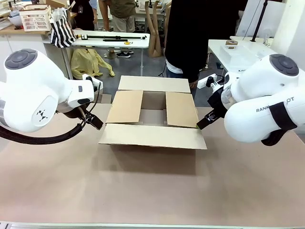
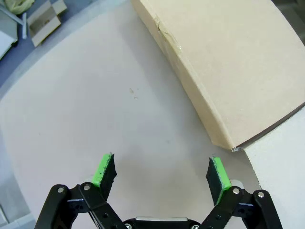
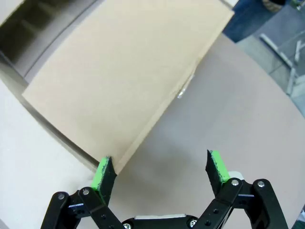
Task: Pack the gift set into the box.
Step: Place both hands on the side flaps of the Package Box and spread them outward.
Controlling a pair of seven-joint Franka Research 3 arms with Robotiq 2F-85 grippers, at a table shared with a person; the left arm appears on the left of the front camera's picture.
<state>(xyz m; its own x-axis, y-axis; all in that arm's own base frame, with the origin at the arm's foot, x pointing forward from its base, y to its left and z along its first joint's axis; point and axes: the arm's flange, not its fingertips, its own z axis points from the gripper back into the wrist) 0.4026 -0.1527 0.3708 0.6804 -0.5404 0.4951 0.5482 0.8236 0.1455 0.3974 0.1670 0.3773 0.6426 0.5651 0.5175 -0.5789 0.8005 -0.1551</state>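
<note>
Front: box [image 1: 152, 136] mid-worktop [image 1: 143, 191], flaps open, left end effector [image 1: 94, 121] and right end effector [image 1: 206, 121] flanking it | Left wrist: left end effector [image 2: 162, 164] spread wide, empty, box [image 2: 228, 62] corner just beside | Right wrist: right end effector [image 3: 159, 164] spread, empty, one pad [image 3: 102, 174] by the box [image 3: 124, 76] flap's corner

The front view sits on the robot's side between the arms. It looks across the table [image 1: 152, 191], over the whole box [image 1: 152, 136], to the far edge. Each wrist view looks down from close above the table. The left gripper [image 2: 162, 169] frames the box's left side, and the right gripper [image 3: 159, 169] frames its right side.
</note>
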